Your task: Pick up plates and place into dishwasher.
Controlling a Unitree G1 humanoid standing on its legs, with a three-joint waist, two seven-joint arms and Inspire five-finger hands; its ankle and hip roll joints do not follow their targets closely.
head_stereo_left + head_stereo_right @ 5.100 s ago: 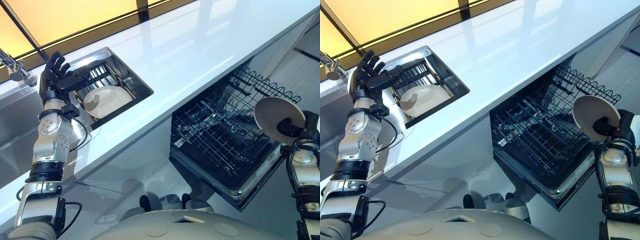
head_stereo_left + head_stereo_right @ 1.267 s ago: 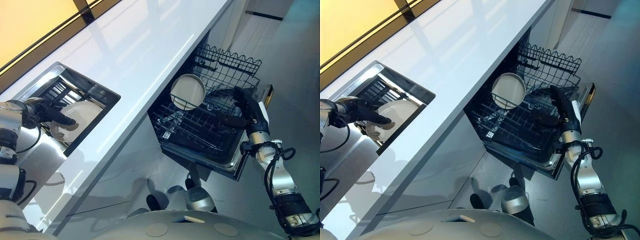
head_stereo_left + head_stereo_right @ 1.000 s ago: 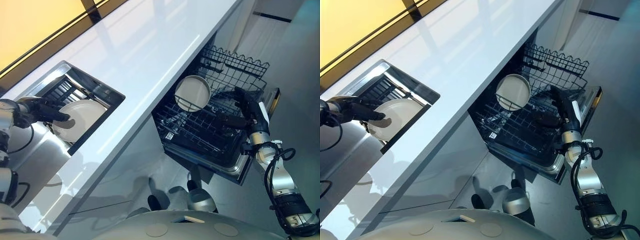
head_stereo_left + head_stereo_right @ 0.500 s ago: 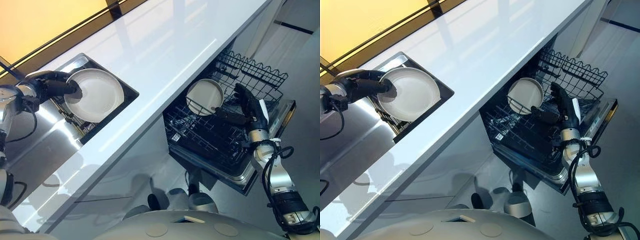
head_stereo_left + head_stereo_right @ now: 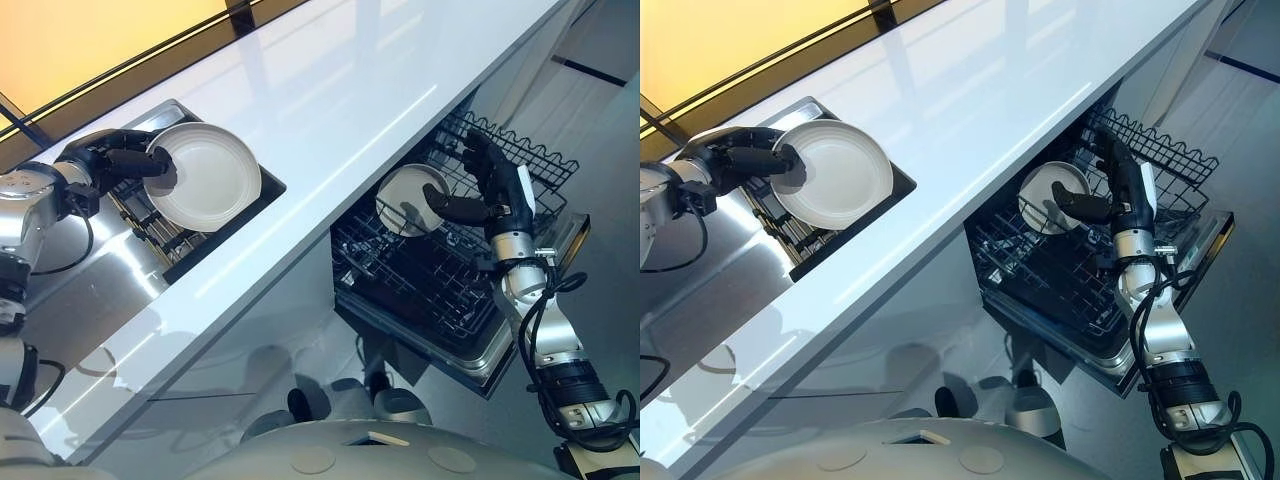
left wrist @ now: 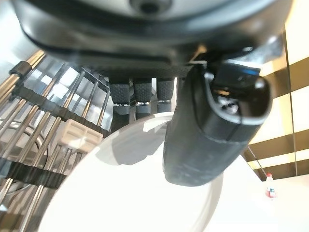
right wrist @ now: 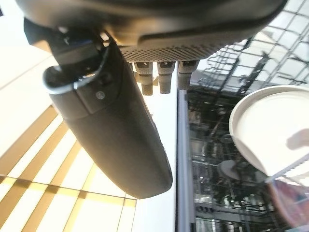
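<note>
My left hand [image 5: 128, 162] is shut on the rim of a white plate [image 5: 207, 178] and holds it tilted above the sink [image 5: 232, 208]. In the left wrist view the thumb [image 6: 212, 130] lies on the plate [image 6: 120, 193], with the fingers [image 6: 140, 94] behind its edge. A second white plate [image 5: 405, 200] stands upright in the pulled-out dishwasher rack [image 5: 430, 275]. My right hand [image 5: 492, 182] hovers open just beside that plate, thumb pointing at it. In the right wrist view the racked plate [image 7: 270, 125] sits apart from the hand.
A white countertop [image 5: 350, 90] runs between the sink and the dishwasher. A dark barred drying rack [image 5: 140, 212] lies in the sink under the held plate. The rack's wire rim [image 5: 520, 150] rises behind my right hand. Grey floor lies below the open dishwasher.
My left hand has come down and closed on the plate at the sink. My right hand, empty, has let go of the racked plate. The camera has shifted.
</note>
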